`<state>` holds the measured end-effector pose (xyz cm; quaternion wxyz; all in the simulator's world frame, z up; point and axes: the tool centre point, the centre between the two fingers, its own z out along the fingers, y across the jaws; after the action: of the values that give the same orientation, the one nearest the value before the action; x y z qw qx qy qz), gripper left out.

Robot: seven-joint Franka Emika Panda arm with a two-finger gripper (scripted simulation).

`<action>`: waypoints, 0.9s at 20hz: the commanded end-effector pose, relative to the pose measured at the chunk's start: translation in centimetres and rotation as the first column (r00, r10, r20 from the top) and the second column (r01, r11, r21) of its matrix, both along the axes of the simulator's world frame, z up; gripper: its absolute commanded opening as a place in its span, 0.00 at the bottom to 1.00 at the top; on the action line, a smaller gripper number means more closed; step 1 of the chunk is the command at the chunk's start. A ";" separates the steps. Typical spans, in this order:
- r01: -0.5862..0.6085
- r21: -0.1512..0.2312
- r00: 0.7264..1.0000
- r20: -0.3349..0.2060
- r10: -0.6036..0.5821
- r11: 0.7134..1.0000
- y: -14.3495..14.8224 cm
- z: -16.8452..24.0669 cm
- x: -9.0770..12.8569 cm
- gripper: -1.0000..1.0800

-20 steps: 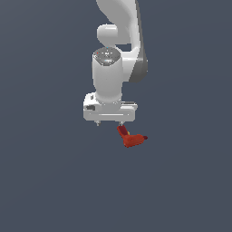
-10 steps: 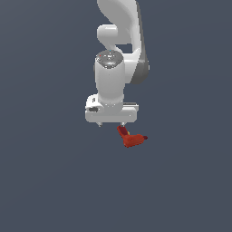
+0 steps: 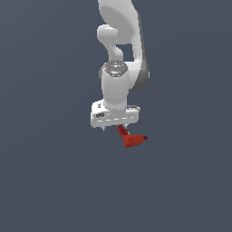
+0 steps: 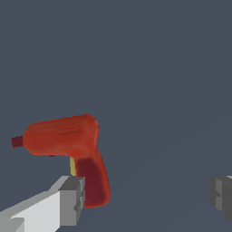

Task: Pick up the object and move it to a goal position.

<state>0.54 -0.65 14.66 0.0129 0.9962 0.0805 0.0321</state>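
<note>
We've got the hand hanging just above the drill, fingers spread wide and not pinching anything. From the wrist view, the drill lies on its side on the gray desk, its handle next to one finger, the other finger well apart.

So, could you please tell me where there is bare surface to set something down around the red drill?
Bare grey surface lies on every side of the red toy drill. The only crowded spot is by the drill's handle, where the open end effector hangs close above.
</note>
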 end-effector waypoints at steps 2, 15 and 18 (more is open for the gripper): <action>-0.097 -0.008 0.995 0.011 0.097 0.995 0.9 -1.9 -0.5 1.00; -0.444 -0.032 0.894 0.055 0.446 0.895 4.9 -8.3 -3.3 1.00; -0.479 -0.035 0.875 0.061 0.480 0.877 5.4 -9.0 -3.7 1.00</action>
<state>-2.97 4.53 6.01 0.0166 0.9470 0.3142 0.0648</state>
